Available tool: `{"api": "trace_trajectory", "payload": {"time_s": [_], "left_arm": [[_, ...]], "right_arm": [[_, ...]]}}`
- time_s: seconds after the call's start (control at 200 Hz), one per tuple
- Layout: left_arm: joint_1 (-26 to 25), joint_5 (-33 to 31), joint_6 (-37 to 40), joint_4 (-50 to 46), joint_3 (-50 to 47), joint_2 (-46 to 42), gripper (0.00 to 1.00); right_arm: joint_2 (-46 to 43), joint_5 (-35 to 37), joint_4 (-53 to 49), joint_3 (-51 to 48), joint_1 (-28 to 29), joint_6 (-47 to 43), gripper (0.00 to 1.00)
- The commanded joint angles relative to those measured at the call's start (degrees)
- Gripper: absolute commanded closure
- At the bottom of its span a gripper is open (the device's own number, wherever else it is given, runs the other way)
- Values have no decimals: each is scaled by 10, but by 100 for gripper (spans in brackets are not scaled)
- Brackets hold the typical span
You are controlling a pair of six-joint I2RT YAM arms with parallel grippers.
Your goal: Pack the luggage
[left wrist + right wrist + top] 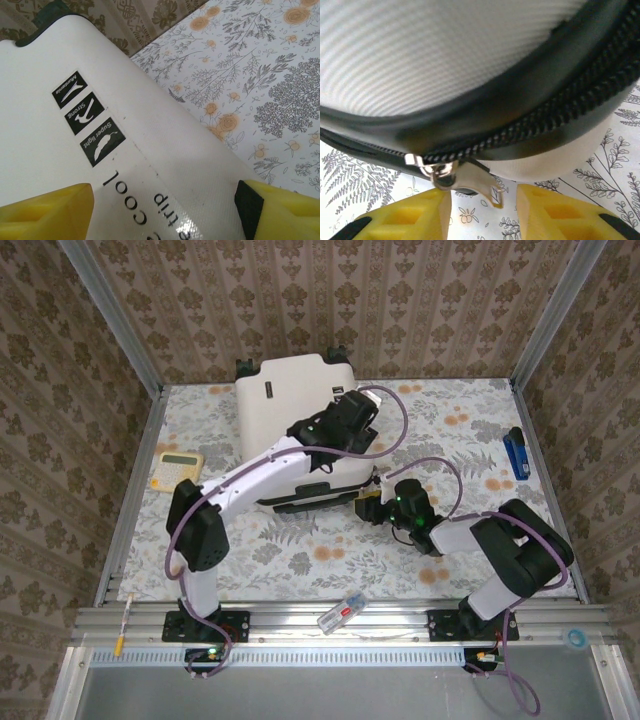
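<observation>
White luggage (290, 405), lying shut at the table's (300, 550) far middle, could skid if the zip (545, 120) gets yanked: left fingers (165, 210) hang wide open above it, holding nothing down. Right fingers (484, 202), part open, straddle the silver pull (487, 186) unpinched, so it may slip. Smooth white sides, black zip, small printed marks (82, 117).

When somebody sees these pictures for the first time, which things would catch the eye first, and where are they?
The large white luggage lies flat at the back middle of the flowered table. The left gripper is open above its printed shell. The right gripper has its yellow fingers apart on either side of the silver zipper pull, at the case's near right corner.
</observation>
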Motion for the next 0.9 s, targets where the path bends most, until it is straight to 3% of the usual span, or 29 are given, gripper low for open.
{"api": "trace_trajectory", "payload": {"time_s": [0.0,0.255,0.335,0.39,0.58,0.895], "left_arm": [[3,-14,-19,-35,-22,-33,23],[1,-39,-23,-29,-56,-60,22],[1,-38,-25,-28,-62,-65,23],[2,-35,-26,-23,-67,-70,23],[1,-34,-26,-10,-87,-88,22],[2,-26,-20,2,-100,-98,22]], "right_arm": [[-13,23,39,30,1,-4,64],[-97,31,-28,45,2,-27,75],[-126,27,-57,57,2,-38,84],[-136,26,-74,66,1,-44,100],[-177,3,-110,88,1,-54,100],[-170,10,-122,107,1,-56,100]]}}
